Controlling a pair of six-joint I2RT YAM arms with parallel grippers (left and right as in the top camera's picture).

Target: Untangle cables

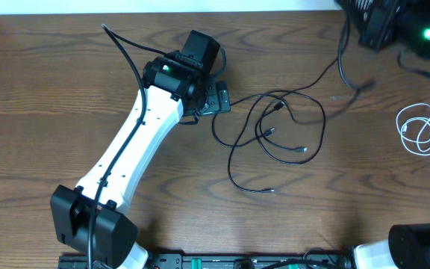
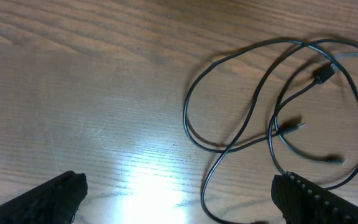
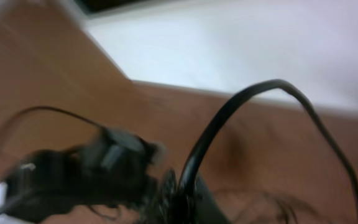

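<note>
Several thin black cables (image 1: 275,127) lie in overlapping loops at the table's middle, small plug ends (image 1: 301,149) among them. A short white cable (image 1: 416,131) sits coiled apart at the right. My left gripper (image 1: 219,97) is open just left of the tangle. In the left wrist view the left gripper (image 2: 179,202) holds nothing, and one black cable loop (image 2: 188,118) curves down between its fingers (image 2: 48,199) on the wood. My right gripper (image 3: 179,193) is shut on a black cable (image 3: 229,112), raised at the far right; that strand (image 1: 342,63) climbs from the table.
The right arm's dark body (image 1: 402,26) fills the back right corner, thicker wires (image 1: 424,75) trailing near it. The left arm (image 1: 136,142) stretches diagonally from its base (image 1: 88,224) at front left. A pale wall or floor edge (image 1: 88,6) lies behind the table.
</note>
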